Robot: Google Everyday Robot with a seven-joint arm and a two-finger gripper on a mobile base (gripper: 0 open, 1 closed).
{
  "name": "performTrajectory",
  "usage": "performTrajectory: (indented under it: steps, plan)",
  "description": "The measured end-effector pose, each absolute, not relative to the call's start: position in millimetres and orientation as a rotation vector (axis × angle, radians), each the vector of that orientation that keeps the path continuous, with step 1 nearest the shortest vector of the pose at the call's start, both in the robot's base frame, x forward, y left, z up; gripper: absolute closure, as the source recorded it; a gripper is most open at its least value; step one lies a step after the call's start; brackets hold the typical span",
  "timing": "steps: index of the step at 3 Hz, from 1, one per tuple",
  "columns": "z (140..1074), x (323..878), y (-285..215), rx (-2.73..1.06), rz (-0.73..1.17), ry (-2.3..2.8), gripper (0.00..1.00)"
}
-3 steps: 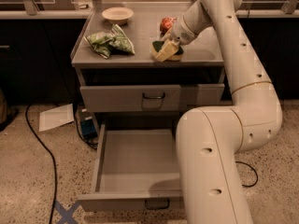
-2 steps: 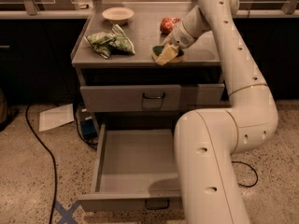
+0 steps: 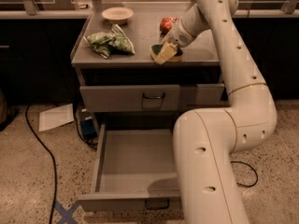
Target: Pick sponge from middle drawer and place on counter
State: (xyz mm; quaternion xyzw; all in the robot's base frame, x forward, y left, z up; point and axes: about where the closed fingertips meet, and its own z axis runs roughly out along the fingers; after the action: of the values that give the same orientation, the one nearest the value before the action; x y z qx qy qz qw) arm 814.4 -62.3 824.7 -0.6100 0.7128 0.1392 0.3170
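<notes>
The sponge (image 3: pixel 165 53), yellow foam with a dark green face, sits tilted at the front of the counter (image 3: pixel 140 31), right of centre. My gripper (image 3: pixel 171 45) comes down on it from the upper right and is shut on the sponge, holding it at the counter surface. The middle drawer (image 3: pixel 133 160) is pulled out below, and its grey floor shows nothing in it. My arm hides the drawer's right part.
On the counter are green snack bags (image 3: pixel 110 41) at the left, a white bowl (image 3: pixel 117 14) at the back and a red object (image 3: pixel 167 24) behind the gripper. The top drawer (image 3: pixel 154 97) is shut. Paper (image 3: pixel 56 117), a cable (image 3: pixel 43 146) and a blue box (image 3: pixel 87 125) lie on the floor at the left.
The gripper with the sponge has sunk slightly toward the counter's front edge; otherwise nothing has moved.
</notes>
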Motion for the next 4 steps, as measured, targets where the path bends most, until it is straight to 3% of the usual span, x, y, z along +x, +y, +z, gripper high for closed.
performTrajectory:
  steps: [2, 4]
  plan:
    - [865, 825, -64, -1.556, 0.265, 1.837, 1.00]
    - [826, 830, -68, -1.573, 0.284, 1.909, 1.00]
